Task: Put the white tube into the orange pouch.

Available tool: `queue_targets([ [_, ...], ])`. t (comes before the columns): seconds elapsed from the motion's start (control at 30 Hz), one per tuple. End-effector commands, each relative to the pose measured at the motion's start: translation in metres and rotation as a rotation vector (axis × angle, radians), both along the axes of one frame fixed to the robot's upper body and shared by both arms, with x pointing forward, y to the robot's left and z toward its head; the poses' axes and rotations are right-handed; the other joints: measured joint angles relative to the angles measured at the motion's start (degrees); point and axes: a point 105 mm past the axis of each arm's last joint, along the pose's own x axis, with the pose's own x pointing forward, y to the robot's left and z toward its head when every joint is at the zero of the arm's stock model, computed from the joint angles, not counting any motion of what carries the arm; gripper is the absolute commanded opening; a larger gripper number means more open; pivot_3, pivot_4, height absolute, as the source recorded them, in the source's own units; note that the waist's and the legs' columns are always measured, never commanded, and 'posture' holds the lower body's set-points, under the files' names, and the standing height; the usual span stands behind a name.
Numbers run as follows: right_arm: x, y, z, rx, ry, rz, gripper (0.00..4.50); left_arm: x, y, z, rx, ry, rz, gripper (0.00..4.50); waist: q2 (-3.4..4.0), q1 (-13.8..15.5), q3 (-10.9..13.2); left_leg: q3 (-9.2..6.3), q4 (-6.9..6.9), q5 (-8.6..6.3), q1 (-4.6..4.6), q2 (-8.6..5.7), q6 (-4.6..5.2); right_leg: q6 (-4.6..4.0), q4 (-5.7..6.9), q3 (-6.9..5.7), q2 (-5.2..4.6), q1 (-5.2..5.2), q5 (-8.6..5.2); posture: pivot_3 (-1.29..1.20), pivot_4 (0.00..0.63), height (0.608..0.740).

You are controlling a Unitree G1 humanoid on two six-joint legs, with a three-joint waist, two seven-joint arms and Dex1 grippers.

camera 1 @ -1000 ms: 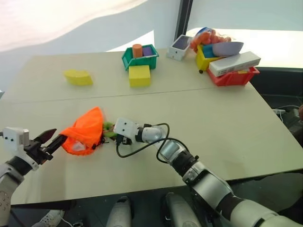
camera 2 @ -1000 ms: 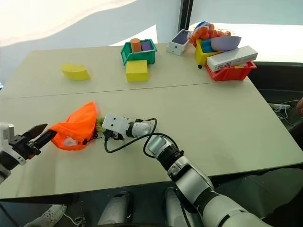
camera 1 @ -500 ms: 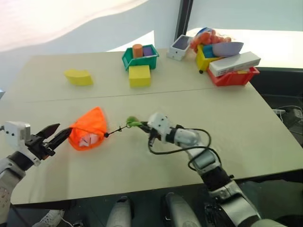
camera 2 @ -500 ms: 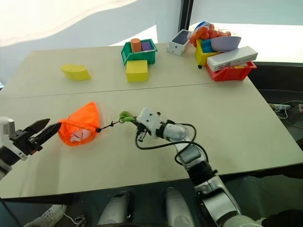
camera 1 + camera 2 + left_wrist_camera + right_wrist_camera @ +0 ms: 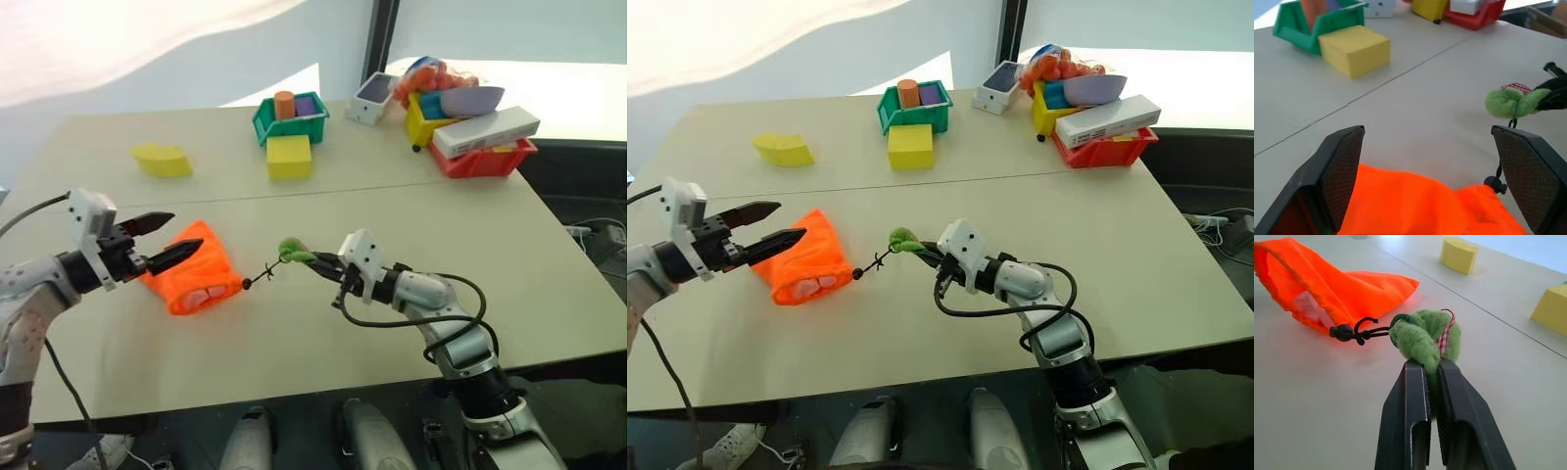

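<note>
The orange pouch (image 5: 194, 281) lies on the near left part of the table (image 5: 411, 225), its mouth turned toward the robot. Something pale shows inside that opening (image 5: 805, 287) — most likely the white tube, though I cannot make out a cap or a label.

A second ago the left gripper (image 5: 163, 239) was reaching half open to the pouch's left edge from low at the table's near corner. Now it has risen: its two black fingers are spread wide, one above the other, hovering over the pouch's far left side. From the left wrist the orange fabric sits low between the parted fingers (image 5: 1339, 169), with no finger plainly touching it.

The right gripper (image 5: 326, 266) has changed more. A second ago it was tucked right against the pouch's right side. Since then it has drawn away to the right, and its fingers are clamped tight on the green tassel (image 5: 1426, 336), which has a scrap of red checked ribbon on it. The thin black drawstring (image 5: 261, 278) now runs out from the tassel to a small knot just beside the pouch's right edge — earlier it was bunched up out of sight. The pouch itself has flattened and slid a little to the right.

Farther back nothing has moved: the yellow wedge (image 5: 163, 160), the yellow block (image 5: 289, 156) in front of the green bin (image 5: 288, 118), and the red bin (image 5: 485, 157) with the long white box (image 5: 486, 130) on top.
</note>
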Motion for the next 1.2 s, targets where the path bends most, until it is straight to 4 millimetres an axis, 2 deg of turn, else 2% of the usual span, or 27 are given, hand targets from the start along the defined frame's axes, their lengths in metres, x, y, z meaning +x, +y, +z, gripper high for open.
queue_targets([
  [0.03,-0.001,0.006,0.016,0.027,-0.062,0.023,0.00,0.002,-0.010,-0.006,0.102,0.003,-0.098,4.42,0.00,-0.1,0.0,0.00,-0.01,0.00,0.01,0.00,0.00,0.00,0.00,0.00,0.01,-0.01,0.00,0.00,0.150,0.740],
  [0.17,-0.003,0.008,0.018,-0.019,-0.110,0.052,0.00,0.006,-0.034,-0.036,0.200,0.097,-0.284,4.42,0.01,0.1,0.0,0.00,-0.02,0.00,0.02,0.00,0.00,0.00,0.02,0.00,0.02,-0.01,-0.01,0.00,0.150,0.740],
  [0.47,-0.011,0.014,0.027,-0.005,-0.146,0.075,0.00,0.016,-0.051,-0.064,0.316,0.150,-0.442,4.42,-0.01,0.1,0.0,0.00,0.04,0.00,-0.03,0.00,0.01,0.03,0.03,-0.01,0.03,-0.01,-0.01,0.00,0.150,0.740],
  [0.7,-0.014,0.016,0.031,0.000,-0.153,0.089,0.00,0.021,-0.059,-0.076,0.352,0.168,-0.482,4.42,-0.01,0.1,0.0,-0.01,0.07,0.00,-0.03,0.00,0.01,0.04,0.06,-0.01,0.04,-0.01,-0.01,0.00,0.150,0.740],
  [0.97,-0.016,0.017,0.030,-0.003,-0.148,0.101,0.00,0.022,-0.059,-0.075,0.342,0.166,-0.492,4.42,-0.01,0.1,0.0,-0.02,0.10,0.01,-0.03,0.00,0.01,0.07,0.10,-0.01,0.04,0.00,0.00,0.00,0.150,0.740],
  [1.07,-0.016,0.018,0.029,-0.005,-0.146,0.102,0.00,0.022,-0.059,-0.074,0.329,0.163,-0.495,3.52,-0.01,0.1,0.0,-0.02,0.10,0.01,-0.03,0.00,0.01,0.07,0.10,-0.01,0.04,0.00,0.00,0.00,0.150,0.740],
  [1.2,-0.016,0.018,0.028,-0.008,-0.140,0.104,0.00,0.021,-0.059,-0.071,0.307,0.163,-0.492,1.41,-0.01,0.1,0.0,-0.02,0.11,0.01,-0.03,0.00,0.01,0.07,0.11,-0.01,0.04,0.00,0.00,0.00,0.150,0.740],
])
